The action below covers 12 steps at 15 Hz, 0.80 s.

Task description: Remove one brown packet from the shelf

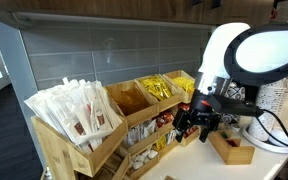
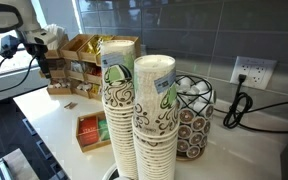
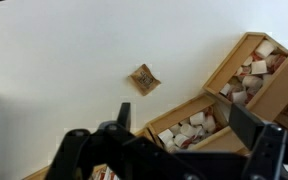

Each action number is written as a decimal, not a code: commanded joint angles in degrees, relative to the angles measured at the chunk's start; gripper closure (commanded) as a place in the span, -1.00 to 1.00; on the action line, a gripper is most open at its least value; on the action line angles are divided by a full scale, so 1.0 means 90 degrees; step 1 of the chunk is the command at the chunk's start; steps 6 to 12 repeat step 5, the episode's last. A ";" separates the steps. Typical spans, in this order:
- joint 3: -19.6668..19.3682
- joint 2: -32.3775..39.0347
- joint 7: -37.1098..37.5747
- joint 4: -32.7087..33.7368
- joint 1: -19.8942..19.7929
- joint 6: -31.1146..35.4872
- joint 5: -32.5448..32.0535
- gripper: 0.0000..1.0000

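— What is the surface looking like?
— A white desk (image 3: 64, 60) is running along under a grey tiled wall (image 1: 104, 45). In an exterior view, paper cup stacks (image 2: 154, 120) are standing on it.
— And the brown packet?
— The brown packet (image 3: 144, 79) is lying flat on the bare desk, apart from the shelf (image 3: 227, 58), and sitting cornerwise in the wrist view. It is looking nearly square, so I cannot tell its long axis.
— The jaws?
— They are hanging spread wide, gripping nothing.

The packet (image 3: 144, 79) is showing brown with dark print against the white counter (image 3: 64, 60). The shelf (image 1: 56, 148) is showing pale wood, while the cups (image 2: 119, 100) are wearing brown-and-green swirls.
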 commanded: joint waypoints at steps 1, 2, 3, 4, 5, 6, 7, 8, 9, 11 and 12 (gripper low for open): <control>-0.0033 -0.0077 0.0019 0.0026 0.0032 -0.0081 -0.0026 -1.00; -0.0032 -0.0113 0.0018 0.0040 0.0030 -0.0091 -0.0025 -1.00; -0.0028 -0.0128 0.0018 0.0043 0.0030 -0.0091 -0.0025 -1.00; -0.0027 -0.0132 0.0018 0.0042 0.0031 -0.0091 -0.0026 -1.00; -0.0028 -0.0122 0.0018 0.0042 0.0030 -0.0091 -0.0026 -1.00; -0.0028 -0.0122 0.0018 0.0042 0.0030 -0.0091 -0.0026 -1.00; -0.0028 -0.0122 0.0018 0.0042 0.0030 -0.0091 -0.0026 -1.00; -0.0028 -0.0122 0.0018 0.0042 0.0030 -0.0091 -0.0026 -1.00; -0.0028 -0.0122 0.0018 0.0042 0.0030 -0.0091 -0.0026 -1.00; -0.0028 -0.0122 0.0018 0.0042 0.0030 -0.0091 -0.0026 -1.00; -0.0028 -0.0122 0.0018 0.0042 0.0030 -0.0091 -0.0026 -1.00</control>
